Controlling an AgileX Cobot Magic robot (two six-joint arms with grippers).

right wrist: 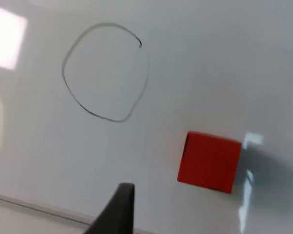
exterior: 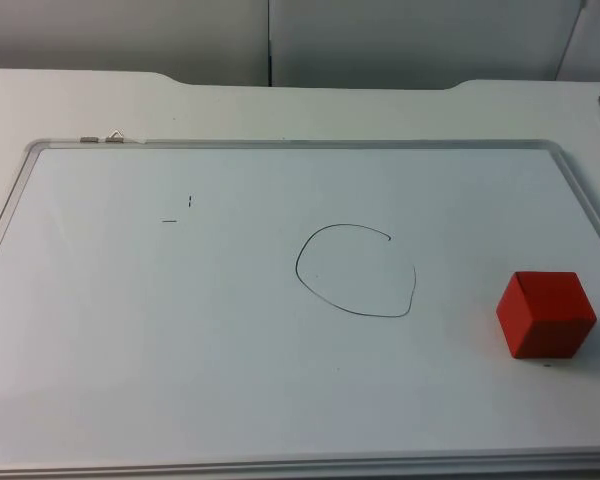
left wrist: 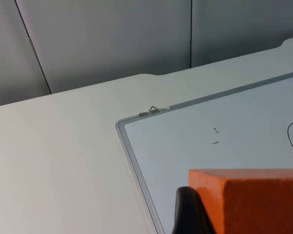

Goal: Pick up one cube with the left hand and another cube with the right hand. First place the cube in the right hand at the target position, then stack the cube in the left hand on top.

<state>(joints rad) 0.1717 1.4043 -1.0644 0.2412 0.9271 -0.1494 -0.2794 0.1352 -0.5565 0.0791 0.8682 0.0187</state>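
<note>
A red cube (exterior: 545,314) rests on the whiteboard (exterior: 130,330) near its right edge, to the right of a hand-drawn black circle (exterior: 298,268). The right wrist view looks down on that same red cube (right wrist: 209,162) and circle (right wrist: 64,75); my right gripper (right wrist: 156,225) hovers above them, open, with one black fingertip (right wrist: 120,207) showing and nothing beside it. My left gripper (left wrist: 249,222) is shut on an orange cube (left wrist: 254,192), held up out of the top view, with a black fingertip (left wrist: 188,212) pressed to the cube's side.
The whiteboard's metal frame (exterior: 280,143) runs round the work area, with a small clip (exterior: 102,138) at its back left corner. Two short pen marks (exterior: 178,210) lie left of the circle. A grey partition wall (exterior: 270,40) stands behind the table.
</note>
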